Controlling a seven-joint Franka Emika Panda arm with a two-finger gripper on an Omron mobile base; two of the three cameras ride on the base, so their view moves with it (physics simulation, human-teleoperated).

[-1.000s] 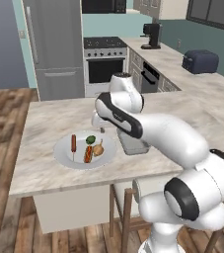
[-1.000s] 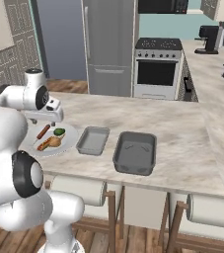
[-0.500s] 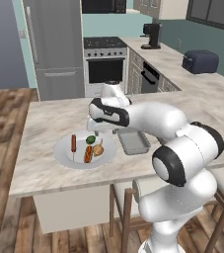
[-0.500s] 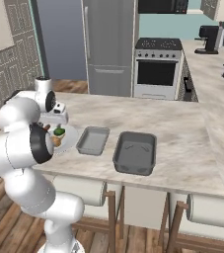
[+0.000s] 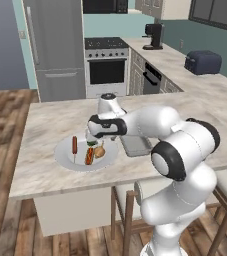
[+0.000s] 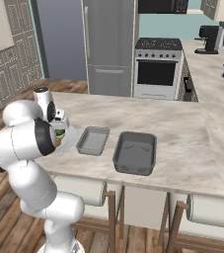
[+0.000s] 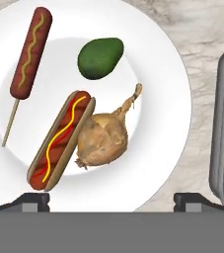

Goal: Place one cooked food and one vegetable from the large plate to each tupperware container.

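The large plate [image 7: 168, 74] lies right under my hand. On it lie a reddish-brown sausage on a stick [image 7: 32, 49], a dark-green vegetable [image 7: 100, 58], a hot dog in a bun [image 7: 59, 141] and a tan onion [image 7: 103, 141] that touches the bun. My gripper [image 7: 112, 200] is open, its fingertips [image 7: 32, 201] wide apart with nothing between them. In the left base view the gripper [image 5: 92, 137] hangs just above the plate [image 5: 65, 157], over the green vegetable. The light grey tupperware container [image 6: 93, 140] sits beside the plate, the darker one [image 6: 135, 152] further right.
The island counter's front edge [image 5: 75, 187] runs just before the plate, with stools [image 6: 197, 212] tucked under it. My arm [image 5: 150, 122] spans above the light tray [image 5: 135, 145]. A stove [image 5: 105, 70], a fridge [image 5: 52, 45] and a toaster [image 5: 202, 62] stand far behind.
The hand has come down from high over the plate's far side to close above the food. The jaws stayed open; nothing on the plate moved.
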